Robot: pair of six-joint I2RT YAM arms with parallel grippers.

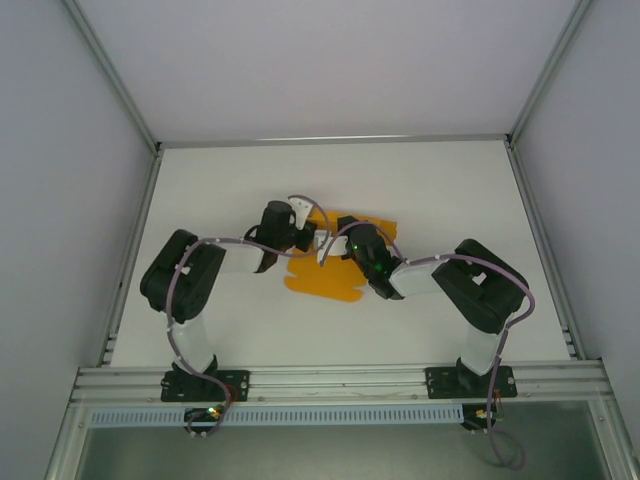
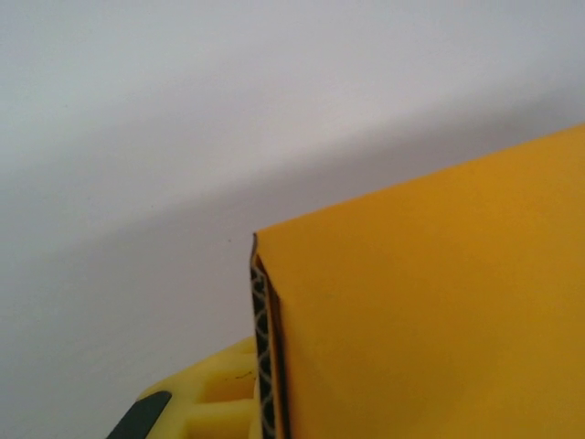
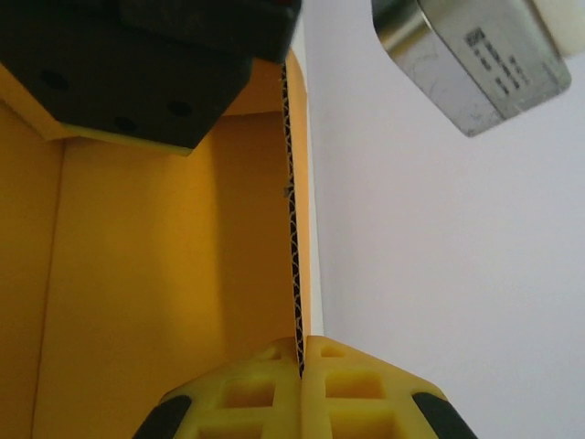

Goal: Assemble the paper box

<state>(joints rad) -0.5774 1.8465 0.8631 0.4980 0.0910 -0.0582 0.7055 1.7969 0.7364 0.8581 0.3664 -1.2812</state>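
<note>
My right gripper [image 3: 302, 352] is clenched on the top edge of a standing wall of the paper box [image 3: 174, 256]. You can see the wavy corrugated edge running straight into the seam between my two yellow fingers. I reckon I'm holding it there so the wall stands up rather than flopping flat.

My left gripper [image 1: 303, 235] is the iffy one. From its wrist view I get one yellow finger [image 2: 215, 398] right against a doubled-over card edge, and the orange panel covers the other finger. So I honestly can't tell if I'm pinching that fold or just sitting beside it. My guess is it's there to press a flap over the wall.

From above, both grippers meet close together over the far part of the box, mid-way across the white table [image 1: 420, 180]. The near part of the sheet lies flat on the table towards my bases, rounded flaps and all, so I'd say one side is going up and the rest is not yet folded. Main worry: it's thin card with two grippers crowding it, so it'd be easy to crease it in the wrong spot.
</note>
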